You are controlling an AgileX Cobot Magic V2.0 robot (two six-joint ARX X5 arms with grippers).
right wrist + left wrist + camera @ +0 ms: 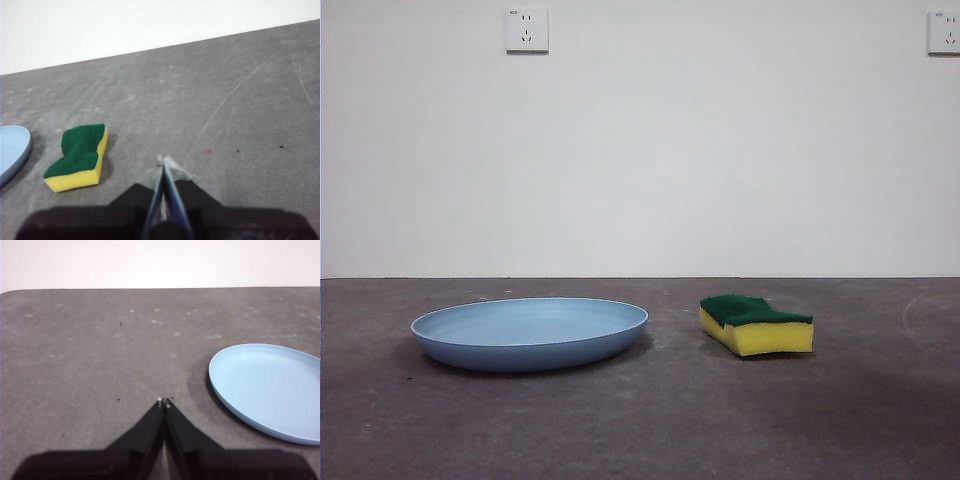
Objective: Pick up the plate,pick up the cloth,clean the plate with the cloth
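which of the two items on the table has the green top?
The sponge, a yellow block with a dark green scouring layer facing up. The plate beside it, apart from it, is plain light blue all over.

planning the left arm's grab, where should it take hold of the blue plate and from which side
Grip the plate at its raised rim, on the edge nearest the left gripper. It lies flat, wide and shallow, so only the thin rim, which flares up off the table, fits between the jaws. The jaws are shut now and must open first.
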